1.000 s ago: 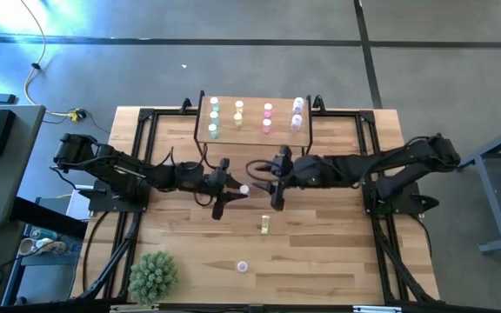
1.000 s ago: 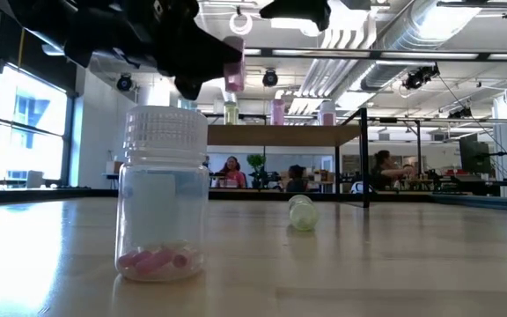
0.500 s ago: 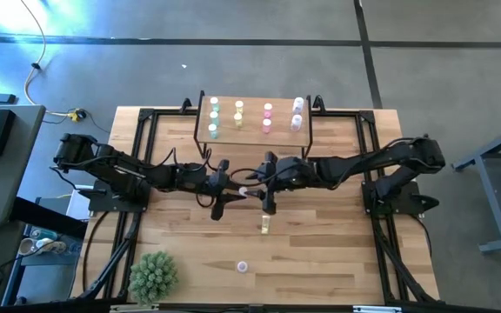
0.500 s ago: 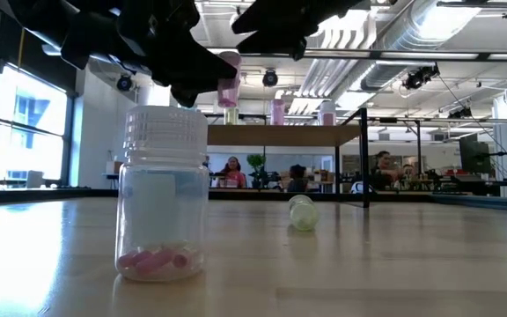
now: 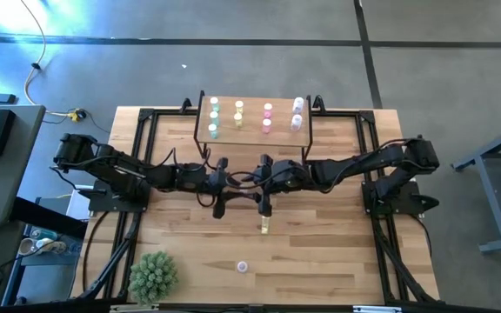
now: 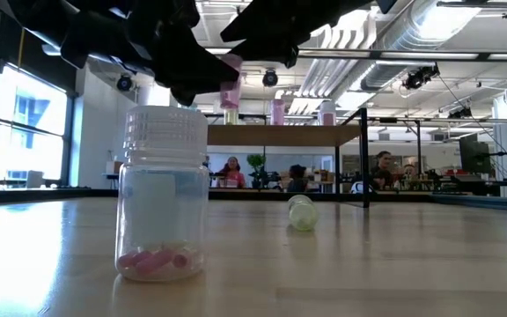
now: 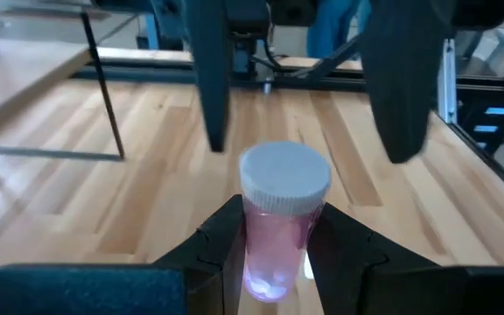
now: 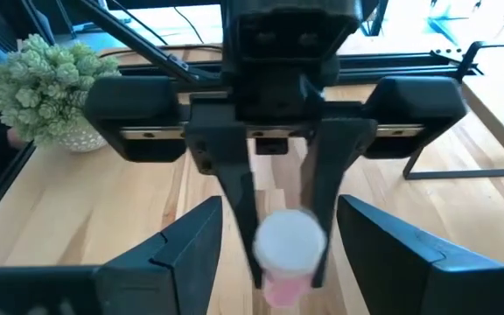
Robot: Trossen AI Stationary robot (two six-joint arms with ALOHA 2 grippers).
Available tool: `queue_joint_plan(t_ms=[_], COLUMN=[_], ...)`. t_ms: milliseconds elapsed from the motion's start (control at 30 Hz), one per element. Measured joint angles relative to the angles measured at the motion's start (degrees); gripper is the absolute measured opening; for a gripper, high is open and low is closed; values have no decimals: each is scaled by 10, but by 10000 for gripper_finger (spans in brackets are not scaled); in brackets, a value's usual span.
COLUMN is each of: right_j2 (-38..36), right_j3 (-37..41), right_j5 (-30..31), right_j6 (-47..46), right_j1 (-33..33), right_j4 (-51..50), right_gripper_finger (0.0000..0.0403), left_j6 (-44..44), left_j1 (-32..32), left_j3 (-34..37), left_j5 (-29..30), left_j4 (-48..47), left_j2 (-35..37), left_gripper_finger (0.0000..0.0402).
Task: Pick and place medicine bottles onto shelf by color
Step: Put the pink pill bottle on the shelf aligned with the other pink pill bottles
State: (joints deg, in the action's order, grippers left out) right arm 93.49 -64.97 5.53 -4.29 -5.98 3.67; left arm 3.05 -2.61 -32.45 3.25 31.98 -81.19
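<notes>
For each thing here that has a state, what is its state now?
Left claw: shut on the pink bottle, held above the table.
Right claw: open around its cap.
Yellow bottle: lying on the table.
Shelf: holds upright bottles.
Near bottle: upright, capped.

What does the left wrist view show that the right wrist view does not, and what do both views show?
Only the left wrist view shows the right tool from the front, its two dark fingers hanging open just beyond the bottle cap.

Only the right wrist view shows the spiky green plant and the left tool from the front, gripping the bottle.

Both show the pink medicine bottle with its light cap, held in the left tool above the wooden table, and the shelf, its board and thin black legs at the side.
</notes>
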Motion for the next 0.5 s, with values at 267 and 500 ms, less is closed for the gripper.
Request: queue_joint_plan(t_ms=[267, 500], right_j2=[0, 0], right_j3=[0, 0], right_j5=[0, 0], right_j6=[-2, -2], right_j1=[1, 1], right_j4=[-7, -7], right_gripper_finger=[218, 215], left_j6=[-7, -26], left_j1=[0, 0], left_j3=[0, 0], left_j5=[4, 4], left_j4=[19, 32], left_j2=[1, 1], left_gripper_finger=[97, 97])
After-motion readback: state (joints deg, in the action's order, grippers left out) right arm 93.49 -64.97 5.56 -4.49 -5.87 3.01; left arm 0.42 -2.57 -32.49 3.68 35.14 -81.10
